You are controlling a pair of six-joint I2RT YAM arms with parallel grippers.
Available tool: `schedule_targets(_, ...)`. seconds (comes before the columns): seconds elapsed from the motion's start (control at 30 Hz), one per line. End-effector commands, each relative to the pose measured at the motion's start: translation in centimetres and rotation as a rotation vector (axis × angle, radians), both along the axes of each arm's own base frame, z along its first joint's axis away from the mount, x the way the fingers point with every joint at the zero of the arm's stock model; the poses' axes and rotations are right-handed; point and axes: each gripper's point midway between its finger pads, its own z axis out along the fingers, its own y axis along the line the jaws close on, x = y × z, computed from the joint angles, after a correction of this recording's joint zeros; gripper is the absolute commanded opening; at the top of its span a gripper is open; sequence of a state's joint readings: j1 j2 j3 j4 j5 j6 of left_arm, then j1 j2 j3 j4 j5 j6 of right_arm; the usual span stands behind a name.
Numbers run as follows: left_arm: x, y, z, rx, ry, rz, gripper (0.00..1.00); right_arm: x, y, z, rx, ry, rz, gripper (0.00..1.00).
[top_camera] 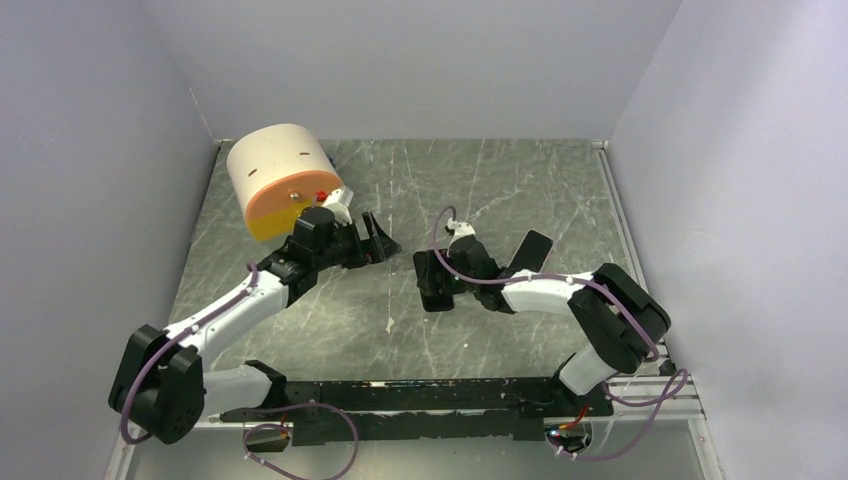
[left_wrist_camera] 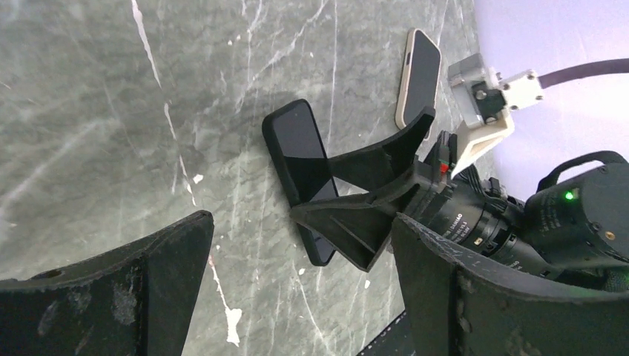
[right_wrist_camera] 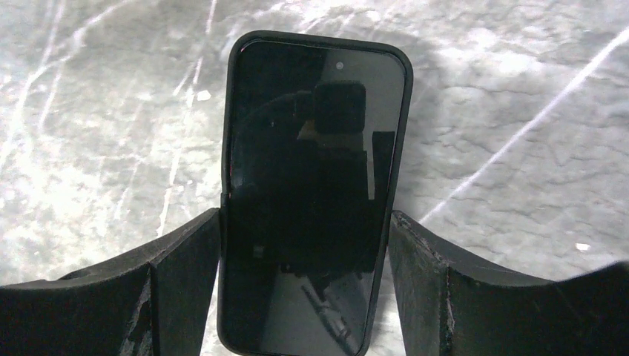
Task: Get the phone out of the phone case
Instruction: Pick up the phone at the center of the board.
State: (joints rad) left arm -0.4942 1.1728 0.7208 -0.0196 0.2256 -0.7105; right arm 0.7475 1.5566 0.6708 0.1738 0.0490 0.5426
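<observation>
A phone in a black case (right_wrist_camera: 311, 193) lies screen up on the marbled table. It also shows in the top view (top_camera: 433, 285) and in the left wrist view (left_wrist_camera: 297, 144). My right gripper (right_wrist_camera: 305, 222) straddles its lower half, with a finger against each long side of the case; in the top view the right gripper (top_camera: 432, 283) sits right over the phone. My left gripper (top_camera: 378, 240) is open and empty, above the table to the left of the phone. In its own view the left gripper (left_wrist_camera: 300, 219) shows table and the phone's lower end between its fingers.
A second phone with a pale edge (top_camera: 531, 250) lies just right of the right wrist; it also shows in the left wrist view (left_wrist_camera: 417, 74). A beige cylinder with an orange face (top_camera: 280, 175) lies at the back left, beside the left arm. Walls enclose the table.
</observation>
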Motion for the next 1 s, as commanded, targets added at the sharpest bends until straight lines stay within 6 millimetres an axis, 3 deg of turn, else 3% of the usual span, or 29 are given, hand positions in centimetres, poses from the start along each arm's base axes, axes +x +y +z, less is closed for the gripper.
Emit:
schedule_targets(0.0, -0.4, -1.8, -0.1, -0.103, 0.043, -0.049, 0.94, 1.1, 3.9, 5.8, 0.276, -0.146, 0.062, 0.06)
schedule_targets(0.2, -0.8, -3.2, -1.1, -0.184, 0.080, -0.101, 0.89, 0.8, 5.2, 7.5, 0.381, -0.197, 0.099, 0.00)
schedule_targets(0.53, 0.5, -4.4, -3.2, -0.210, 0.119, -0.084, 0.82, 0.2, 6.1, 8.6, 0.422, -0.268, 0.126, 0.00)
schedule_targets(0.73, 1.1, -4.7, -4.0, -0.217, 0.118, -0.067, 0.67, -0.6, 6.8, 9.0, 0.444, -0.300, 0.165, 0.00)
schedule_targets(0.97, 0.4, -5.7, -4.9, -0.212, 0.134, -0.099, 0.53, -0.7, 6.9, 9.8, 0.468, -0.329, 0.172, 0.00)
